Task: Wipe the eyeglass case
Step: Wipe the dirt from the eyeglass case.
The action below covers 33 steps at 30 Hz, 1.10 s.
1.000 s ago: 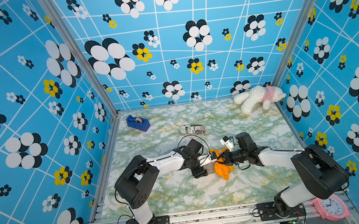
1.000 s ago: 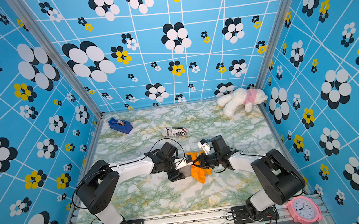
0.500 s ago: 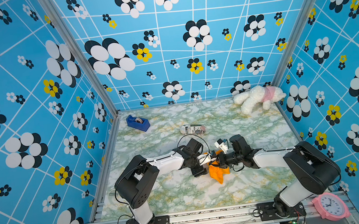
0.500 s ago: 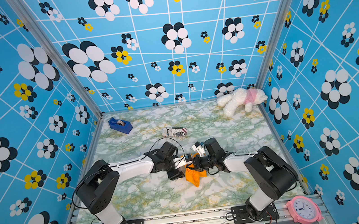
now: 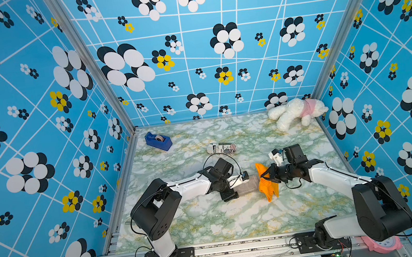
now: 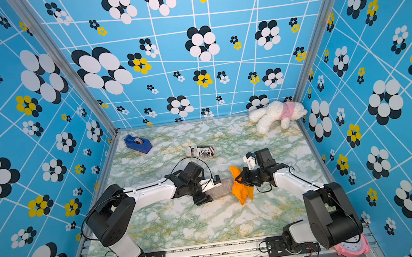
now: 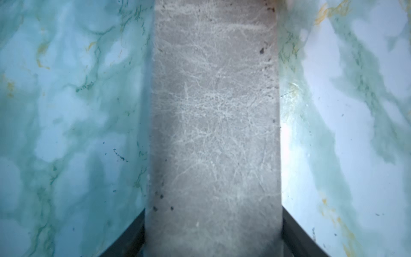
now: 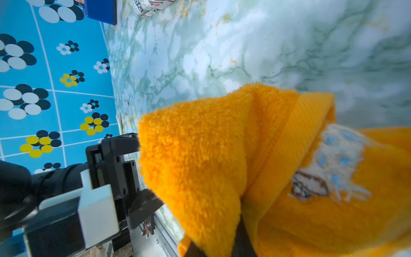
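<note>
Case [image 5: 250,186]: grey, lying flat on table [image 5: 212,223], mid-front, between the two arms.
Left gripper [image 5: 235,186]: clamped across one end of case.
Right gripper [image 5: 268,177]: clenched on orange cloth [image 5: 266,187].
Cloth: bunched, hanging against case's other end.

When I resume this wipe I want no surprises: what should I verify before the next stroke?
1. eyeglass case clamped between the left gripper fingers: ok.
2. orange cloth pinched in the shut right gripper: ok.
3. Cloth meets the case's free end, in both top views: ok.
4. Case surface clean: not ok, dark specks show in the left wrist view.
5. Firm cloth pressure on the case: cannot tell.
6. printed can lies apart from both arms: ok.
</note>
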Motion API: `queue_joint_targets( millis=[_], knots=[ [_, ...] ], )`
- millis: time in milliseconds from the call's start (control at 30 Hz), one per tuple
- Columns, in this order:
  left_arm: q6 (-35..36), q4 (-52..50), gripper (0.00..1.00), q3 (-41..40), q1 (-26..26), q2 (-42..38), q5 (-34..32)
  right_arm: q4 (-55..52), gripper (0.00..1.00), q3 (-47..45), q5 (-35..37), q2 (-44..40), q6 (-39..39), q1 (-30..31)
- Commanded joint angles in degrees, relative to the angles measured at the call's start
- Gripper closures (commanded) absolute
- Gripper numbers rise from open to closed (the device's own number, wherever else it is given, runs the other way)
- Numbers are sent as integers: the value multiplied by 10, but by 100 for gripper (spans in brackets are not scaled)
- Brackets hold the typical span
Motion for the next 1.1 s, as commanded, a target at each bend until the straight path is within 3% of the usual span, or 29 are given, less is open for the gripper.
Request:
queue_joint_targets(
  millis=[0,133,333,433,667,933,1067],
  knots=[
    [-49,-31,74,40,2,-16,30,-85,100,33,20,-57,-46,-1],
    [-81,-55,74,48,5,-21,56,-151,100,69,52,-142,-77,-2],
    [-162,-86,76,74,32,-12,146,-161,100,53,41,-244,-77,4],
    [-198,-93,77,90,38,-13,186,-172,100,39,71,-275,-84,37],
    [-259,-118,80,135,45,-11,287,-99,100,24,166,-261,-66,164],
    [-276,-141,80,140,48,-42,338,-110,100,51,242,-210,-135,148],
    [-277,-151,80,131,49,-61,338,-114,100,72,206,-201,-133,96]
  ],
)
